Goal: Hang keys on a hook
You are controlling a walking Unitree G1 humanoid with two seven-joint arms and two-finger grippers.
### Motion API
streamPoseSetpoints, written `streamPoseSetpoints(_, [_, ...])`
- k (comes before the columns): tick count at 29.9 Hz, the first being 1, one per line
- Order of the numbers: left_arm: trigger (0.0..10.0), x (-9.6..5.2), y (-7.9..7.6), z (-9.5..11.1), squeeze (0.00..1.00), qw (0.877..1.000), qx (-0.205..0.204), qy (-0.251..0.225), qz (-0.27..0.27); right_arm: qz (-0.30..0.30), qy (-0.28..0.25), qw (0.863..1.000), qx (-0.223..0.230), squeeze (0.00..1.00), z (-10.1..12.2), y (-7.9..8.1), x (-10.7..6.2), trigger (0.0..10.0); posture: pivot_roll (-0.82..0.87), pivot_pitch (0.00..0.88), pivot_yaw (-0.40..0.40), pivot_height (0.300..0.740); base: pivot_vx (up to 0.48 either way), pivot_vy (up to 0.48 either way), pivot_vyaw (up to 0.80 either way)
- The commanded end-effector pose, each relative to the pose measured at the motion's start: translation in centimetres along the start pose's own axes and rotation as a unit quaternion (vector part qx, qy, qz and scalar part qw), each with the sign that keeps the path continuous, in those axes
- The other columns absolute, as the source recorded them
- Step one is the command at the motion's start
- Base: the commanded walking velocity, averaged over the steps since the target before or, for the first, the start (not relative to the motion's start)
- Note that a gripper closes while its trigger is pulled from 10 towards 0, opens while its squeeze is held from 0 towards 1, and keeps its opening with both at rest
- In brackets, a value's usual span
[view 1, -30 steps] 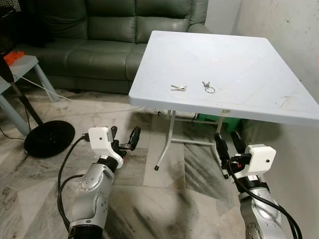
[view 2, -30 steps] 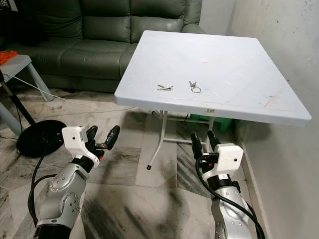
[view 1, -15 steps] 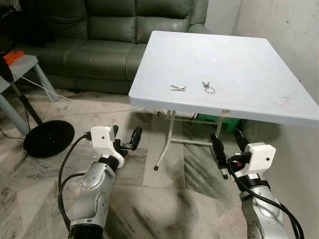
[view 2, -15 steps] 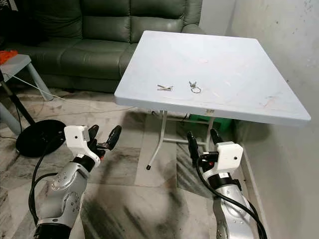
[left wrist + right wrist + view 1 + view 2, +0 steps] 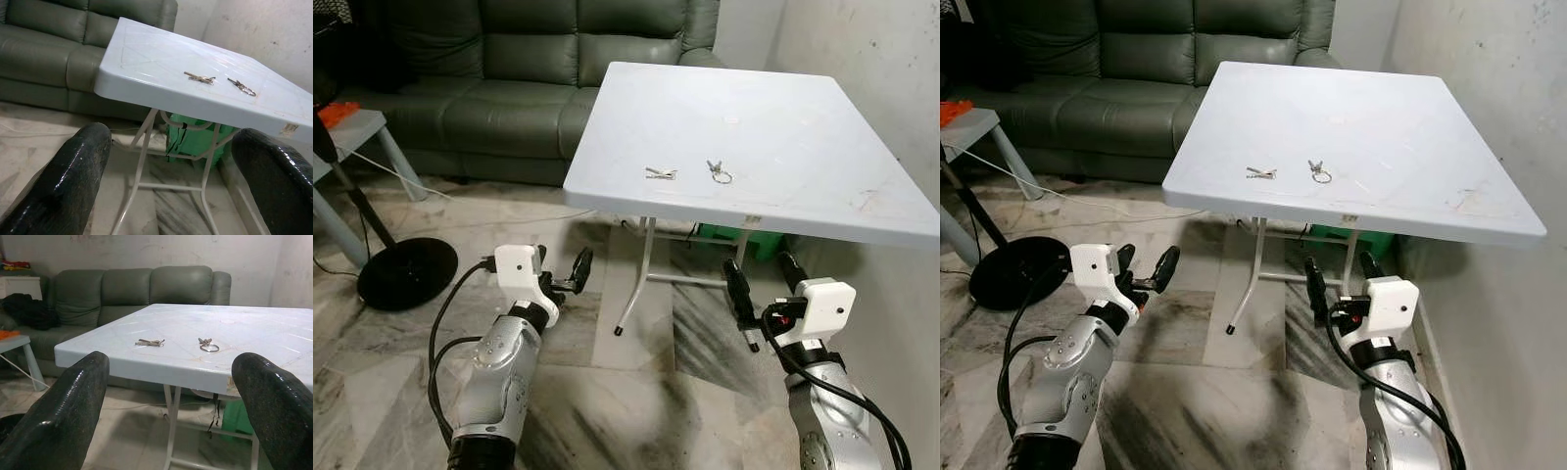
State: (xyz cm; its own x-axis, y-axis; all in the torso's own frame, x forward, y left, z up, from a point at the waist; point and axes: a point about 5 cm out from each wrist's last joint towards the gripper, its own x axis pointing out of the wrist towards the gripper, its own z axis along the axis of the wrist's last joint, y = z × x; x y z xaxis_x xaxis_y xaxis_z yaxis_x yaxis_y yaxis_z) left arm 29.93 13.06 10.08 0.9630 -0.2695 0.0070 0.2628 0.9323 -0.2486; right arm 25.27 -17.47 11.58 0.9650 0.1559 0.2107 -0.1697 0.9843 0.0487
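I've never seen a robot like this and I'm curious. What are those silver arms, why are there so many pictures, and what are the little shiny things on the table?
The silver arms belong to a walking robot. Two pictures come from cameras in its head, looking down. Two more come from cameras on its wrists, so the big black shapes in them are its own fingers up close. Each arm ends in a pincer: the left pincer and the right pincer are both open and hold nothing, low in front of the white table. On the table lie two small sets of keys: a loose bunch of keys and, beside it, keys on a ring. Behind stands a green sofa.
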Motion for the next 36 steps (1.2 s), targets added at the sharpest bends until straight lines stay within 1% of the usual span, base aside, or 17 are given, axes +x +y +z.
streamPoseSetpoints(1, [10.0, 0.19, -0.1, 0.01, 0.0, 1.0, 0.004, 0.006, -0.002, -0.008, 0.006, 1.0, -0.004, 1.0, -0.12, -0.31, 0.11, 10.0, -0.03, 0.0, -0.046, 0.74, 0.0, 0.0, 0.0])
streamPoseSetpoints(2, [10.0, 0.21, -0.09, 0.0, 0.0, 1.0, 0.003, 0.006, -0.002, -0.006, 0.007, 1.0, -0.002, 0.95, -0.13, -0.27, 0.14, 10.0, -0.03, 0.0, -0.046, 0.74, 0.0, 0.0, 0.0])
streamPoseSetpoints(3, [10.0, 0.23, -0.09, -0.01, 0.0, 1.0, 0.002, 0.007, -0.001, -0.003, 0.008, 1.0, 0.0, 0.0, -0.13, -0.23, 0.18, 10.0, -0.03, 0.0, -0.046, 0.74, 0.0, 0.0, 0.0])
streamPoseSetpoints(15, [10.0, 0.12, -0.21, -0.18, 0.0, 1.0, -0.003, 0.01, 0.001, 0.003, 0.014, 1.0, 0.003, 0.0, -0.18, -0.12, 0.07, 10.0, -0.03, 0.0, -0.047, 0.74, 0.0, 0.0, 0.0])
streamPoseSetpoints(36, [10.0, 0.3, -0.42, -0.25, 0.0, 1.0, 0.0, 0.014, -0.006, 0.009, 0.016, 1.0, 0.002, 0.0, -0.29, 0.07, 0.01, 10.0, -0.03, 0.0, -0.048, 0.74, 0.0, 0.0, 0.0])
